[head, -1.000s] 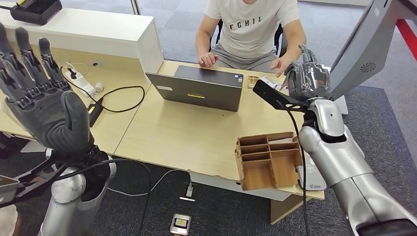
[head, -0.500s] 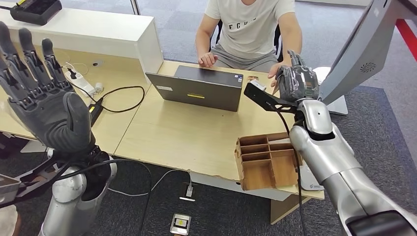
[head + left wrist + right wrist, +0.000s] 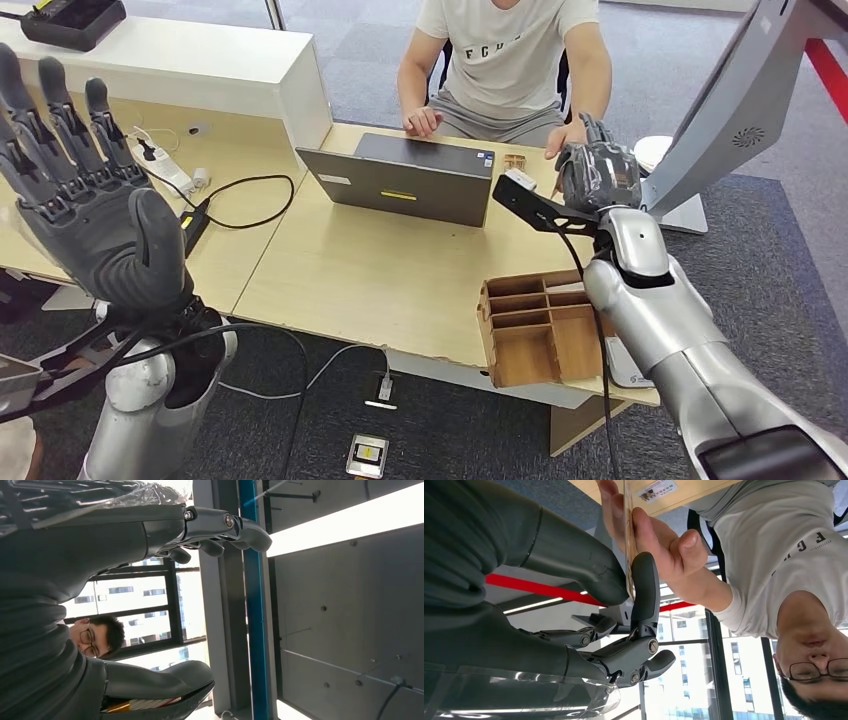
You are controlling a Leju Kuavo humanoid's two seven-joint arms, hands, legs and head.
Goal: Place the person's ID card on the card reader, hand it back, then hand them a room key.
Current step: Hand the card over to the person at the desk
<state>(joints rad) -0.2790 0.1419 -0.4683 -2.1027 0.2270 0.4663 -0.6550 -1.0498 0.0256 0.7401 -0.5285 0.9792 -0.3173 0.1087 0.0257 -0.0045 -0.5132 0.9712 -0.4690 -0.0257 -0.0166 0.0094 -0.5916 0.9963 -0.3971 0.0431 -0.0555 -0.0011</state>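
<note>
In the right wrist view the ID card (image 3: 627, 540) shows edge-on as a thin pale strip. My right hand (image 3: 574, 575) pinches it between thumb and a finger, and the person's hand (image 3: 659, 545) grips the same card from the other side. From the head view my right hand (image 3: 598, 172) reaches over the desk's far right, touching the person's hand (image 3: 566, 136). The white card reader (image 3: 632, 368) lies at the desk's near right corner, partly hidden by my right forearm. My left hand (image 3: 90, 205) is raised at the left, fingers spread and holding nothing (image 3: 100, 545).
A wooden compartment tray (image 3: 545, 325) stands beside the card reader. A grey laptop (image 3: 405, 180) sits mid-desk in front of the seated person (image 3: 510, 60). A power strip (image 3: 165, 165) and cables lie at the left. A grey monitor stand (image 3: 735, 100) rises at the right.
My right hand has moved left and a little lower toward the person's hand, which now meets it. My left hand stays raised and hardly moves.
</note>
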